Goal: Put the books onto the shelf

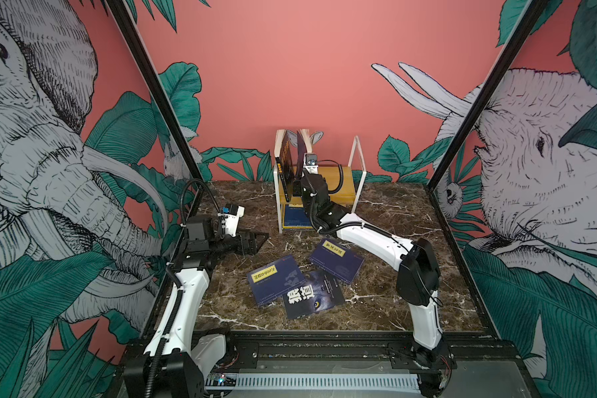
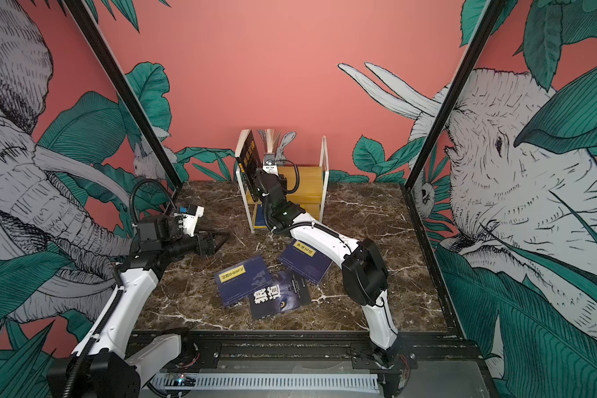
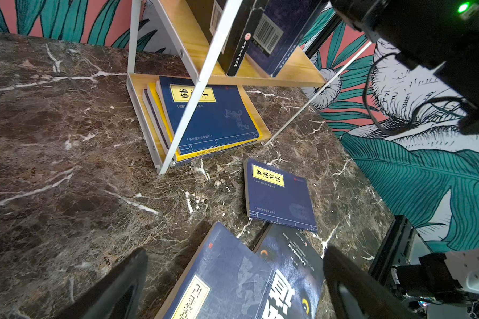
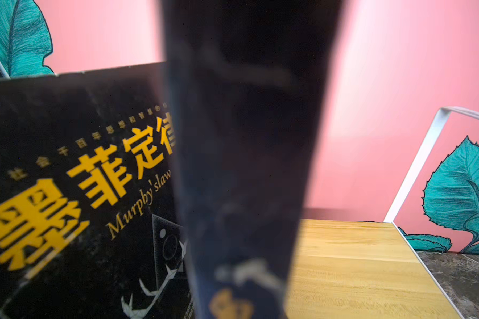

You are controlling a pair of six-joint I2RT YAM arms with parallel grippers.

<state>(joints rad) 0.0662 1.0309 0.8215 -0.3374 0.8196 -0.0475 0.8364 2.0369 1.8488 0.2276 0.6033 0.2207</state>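
Though unreadable overhead, black book (image 4: pixel 67 193) title clear, right wrist, navy book (image 4: pixel 246 165)

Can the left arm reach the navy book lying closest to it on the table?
Probably yes: the left end effector is open near the navy book, which lies face up with only bare tabletop between them.

Item count. Books, eight visible. Three lie flat on the bench (image 1: pixel 393 303): a labelled navy book (image 1: pixel 274 281) near its middle, a white-lettered dark book (image 1: pixel 312 294) and a second labelled navy book (image 1: pixel 336 260). Two stand upright on the upper tier of the shelf (image 1: pixel 346 179): a black book (image 1: pixel 285 162) and a navy upright book (image 1: pixel 301 148). A lower-tier stack (image 3: pixel 213 116) holds apparently three. Shelf, one; tiers, two. Grippers, two: left gripper (image 1: pixel 261 243), right gripper (image 1: pixel 296 189).
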